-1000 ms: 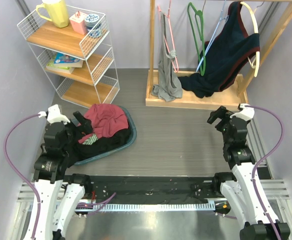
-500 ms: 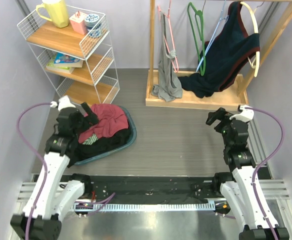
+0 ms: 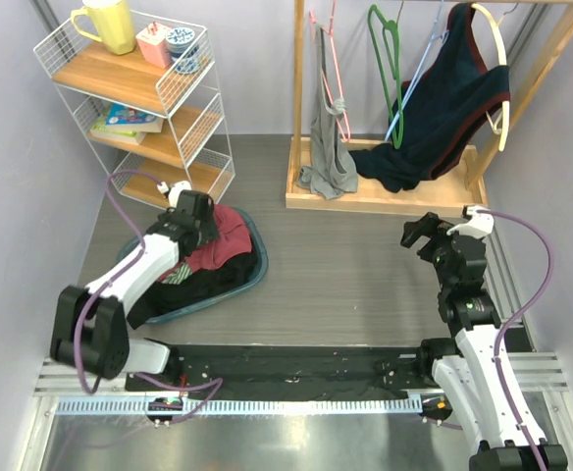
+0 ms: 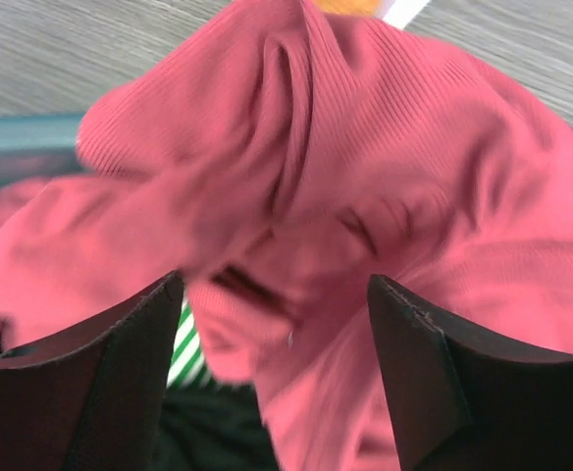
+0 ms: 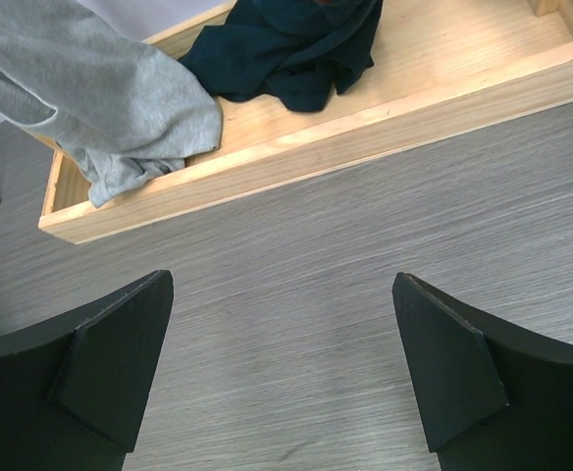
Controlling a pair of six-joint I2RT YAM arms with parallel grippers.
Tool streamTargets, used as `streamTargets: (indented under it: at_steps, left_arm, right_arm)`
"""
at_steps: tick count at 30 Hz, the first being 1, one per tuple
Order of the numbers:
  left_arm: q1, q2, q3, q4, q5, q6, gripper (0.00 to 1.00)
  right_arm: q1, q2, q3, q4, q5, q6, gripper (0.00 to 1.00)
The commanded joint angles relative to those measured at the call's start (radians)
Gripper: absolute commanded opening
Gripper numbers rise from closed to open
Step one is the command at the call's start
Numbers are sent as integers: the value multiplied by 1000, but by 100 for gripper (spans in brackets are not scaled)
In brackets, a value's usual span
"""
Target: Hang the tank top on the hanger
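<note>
Bright, even light; soft shadows; blurry left wrist view.

You're looking at a lab mock-up of a laundry corner: 2 robot arms (image 3: 468, 294) on a metal rail (image 3: 296, 402), with a wooden garment rack (image 3: 385, 201), wire shelf (image 3: 183, 83) and laundry basket (image 3: 257, 270).

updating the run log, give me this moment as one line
stage: pickup not yet done | left gripper: open, above tank top in tub | right gripper: open, empty | hanger: hanging on rack
</note>
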Motion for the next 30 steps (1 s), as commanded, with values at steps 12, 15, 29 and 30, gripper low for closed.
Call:
streamTargets:
  at_steps: [12,15,29,30]
  left_arm:
    - [175,192,17,270,25,-11,25]
    - [256,175,-15,273,56,-11,21]
    - [174,-73,29,145,-90,78,0]
    - [112,-119,52,94,-100,92,0]
  right_arm:
    - [3,81,-6,85,-152,-26,98]
    - [7,109,-11,100,-186,-29,98]
    - [38,124,-14,105,-198,-35,97]
    - [39,127,-13,105,-201,-35,97]
